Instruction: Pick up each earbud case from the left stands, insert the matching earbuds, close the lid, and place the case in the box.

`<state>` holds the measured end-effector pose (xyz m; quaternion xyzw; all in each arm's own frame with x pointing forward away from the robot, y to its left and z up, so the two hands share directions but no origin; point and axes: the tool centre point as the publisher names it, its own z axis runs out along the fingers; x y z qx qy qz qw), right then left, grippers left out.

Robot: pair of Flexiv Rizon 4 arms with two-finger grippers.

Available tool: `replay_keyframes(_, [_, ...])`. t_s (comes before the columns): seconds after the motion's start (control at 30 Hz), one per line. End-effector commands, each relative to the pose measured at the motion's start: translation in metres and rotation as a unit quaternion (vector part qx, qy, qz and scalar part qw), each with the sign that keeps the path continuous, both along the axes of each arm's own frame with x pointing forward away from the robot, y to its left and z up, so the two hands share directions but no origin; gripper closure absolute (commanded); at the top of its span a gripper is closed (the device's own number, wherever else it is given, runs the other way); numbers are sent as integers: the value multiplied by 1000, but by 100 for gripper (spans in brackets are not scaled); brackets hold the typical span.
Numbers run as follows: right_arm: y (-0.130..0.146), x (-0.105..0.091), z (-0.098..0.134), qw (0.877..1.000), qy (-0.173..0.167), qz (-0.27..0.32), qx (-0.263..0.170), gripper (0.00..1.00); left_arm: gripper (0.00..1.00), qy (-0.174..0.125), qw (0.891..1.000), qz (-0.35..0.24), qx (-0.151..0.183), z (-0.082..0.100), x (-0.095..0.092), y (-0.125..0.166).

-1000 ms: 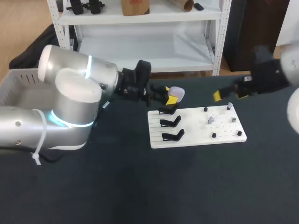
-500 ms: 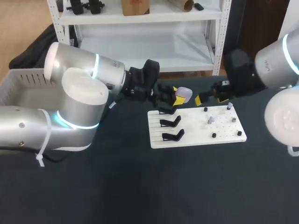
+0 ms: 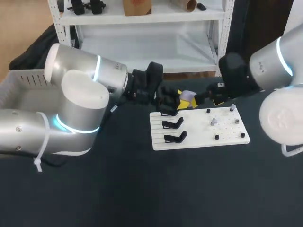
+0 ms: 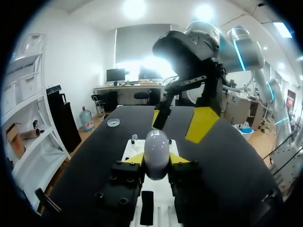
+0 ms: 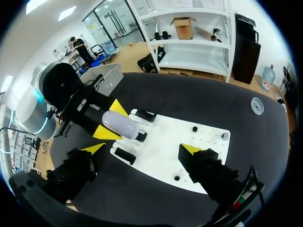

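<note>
Left gripper (image 4: 156,160) clamped on pale-purple egg-shaped earbud case (image 5: 120,125), held above white peg board (image 3: 199,135). Right gripper (image 5: 143,148) spread wide, empty, near case. Lid maybe shut; hold case steady, open lid gently.

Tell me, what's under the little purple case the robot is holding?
The earbud case, pinched in the left gripper, hangs in the air. Under it are the white board and its black stands. The case hides part of the nearest stand.
</note>
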<state>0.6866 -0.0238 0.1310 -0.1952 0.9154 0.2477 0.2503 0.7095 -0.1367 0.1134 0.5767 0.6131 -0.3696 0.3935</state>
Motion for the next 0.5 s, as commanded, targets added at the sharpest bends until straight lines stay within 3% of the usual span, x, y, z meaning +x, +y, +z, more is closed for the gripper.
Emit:
replay_keyframes(0.03, [0,2,0,1000,1,-4,-4,0,100,-3,1000,-4,-6,2,-3,4])
replay_keyframes(0.5, [1,7,0,1000,-3,-4,-1,0,100,-2,1000,-26,-17,5,-17,7])
